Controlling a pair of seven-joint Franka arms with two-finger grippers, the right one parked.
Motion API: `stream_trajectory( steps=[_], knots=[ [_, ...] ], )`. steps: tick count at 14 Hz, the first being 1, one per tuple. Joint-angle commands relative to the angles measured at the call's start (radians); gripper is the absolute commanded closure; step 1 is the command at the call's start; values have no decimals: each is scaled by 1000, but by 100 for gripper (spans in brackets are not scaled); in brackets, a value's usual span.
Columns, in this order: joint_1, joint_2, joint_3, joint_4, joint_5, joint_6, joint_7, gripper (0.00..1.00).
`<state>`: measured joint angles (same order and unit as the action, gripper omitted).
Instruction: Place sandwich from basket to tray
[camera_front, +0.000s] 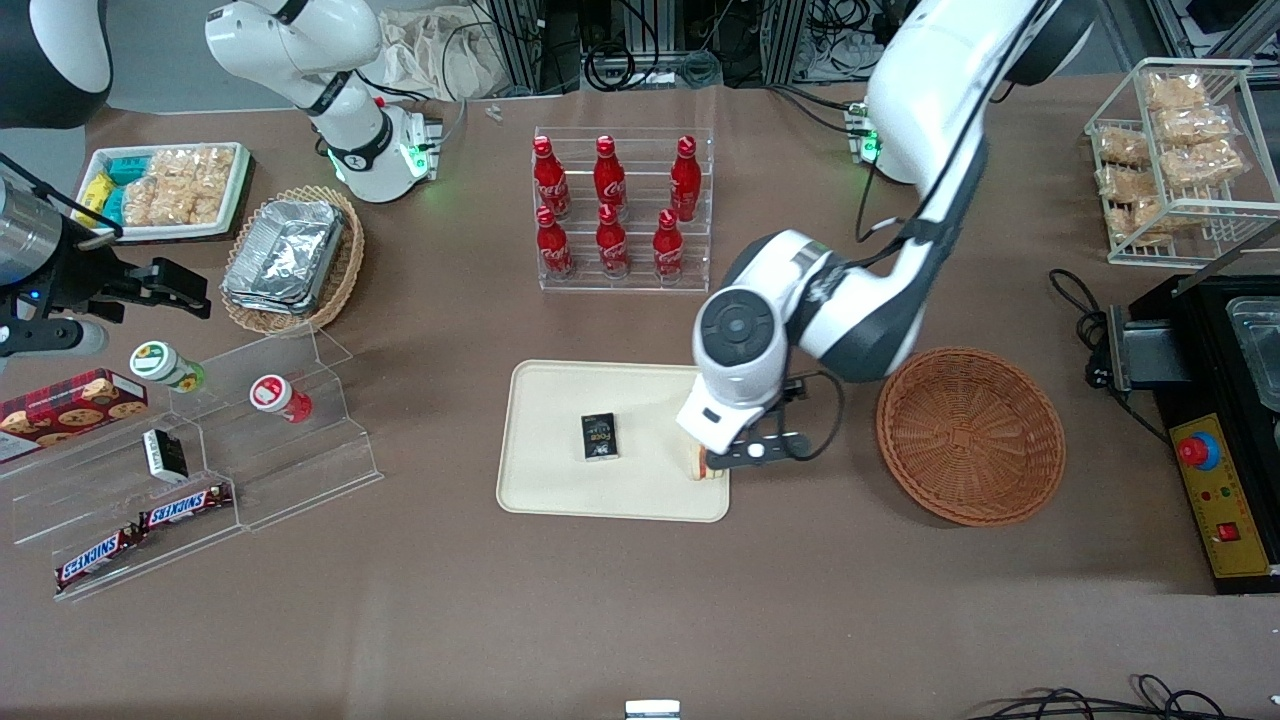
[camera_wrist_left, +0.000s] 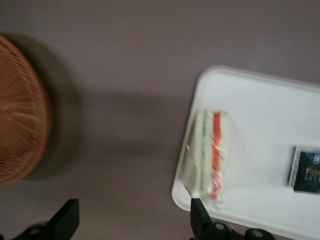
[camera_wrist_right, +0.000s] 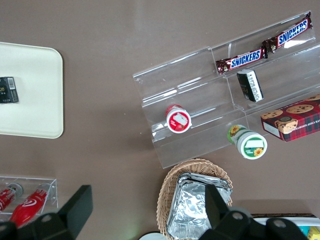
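The clear-wrapped sandwich (camera_wrist_left: 211, 155) lies on the cream tray (camera_wrist_left: 260, 115), close to the rim that faces the basket. In the front view only a sliver of the sandwich (camera_front: 698, 467) shows beneath the wrist, at the tray's (camera_front: 560, 400) working-arm end. The reddish-brown wicker basket (camera_front: 970, 435) holds nothing and stands beside the tray; its rim (camera_wrist_left: 20, 125) also shows in the left wrist view. My left gripper (camera_wrist_left: 132, 215) hangs open above the tray's edge (camera_front: 748, 452). Its fingers are wide apart with nothing between them, and one fingertip (camera_wrist_left: 197, 210) is just over the sandwich's corner.
A small black packet (camera_front: 599, 437) lies mid-tray. A rack of red bottles (camera_front: 620, 210) stands farther from the front camera. A black machine (camera_front: 1215, 420) and a wire snack rack (camera_front: 1180, 160) sit at the working arm's end. A clear stepped shelf (camera_front: 200, 460) stands toward the parked arm's end.
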<state>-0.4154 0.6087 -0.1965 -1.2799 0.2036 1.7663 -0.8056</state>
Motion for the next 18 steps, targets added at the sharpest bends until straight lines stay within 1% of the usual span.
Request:
stream_trajectory(
  steps=[1,3,6,7,9,10,12,15,17,18],
  knots=[
    [122,-169,-11,-135,-50,-15,86,0],
    [229,-329,-9,-308,-64,-1,220,0],
    [419,-565,-7,-569,-163,82,524,0],
    [476,-625,-7,-641,-191,103,602,0],
    [513,-684,-3,-740,-197,189,631,0],
    [515,-690,-3,-757,-197,206,631,0],
    [514,-678,-3,-731,-197,199,631,0],
    [515,-617,-3,-615,-182,104,643,0],
    [514,-557,-3,-511,-175,26,719,0],
    [514,-534,-3,-471,-155,3,736,0]
  ],
)
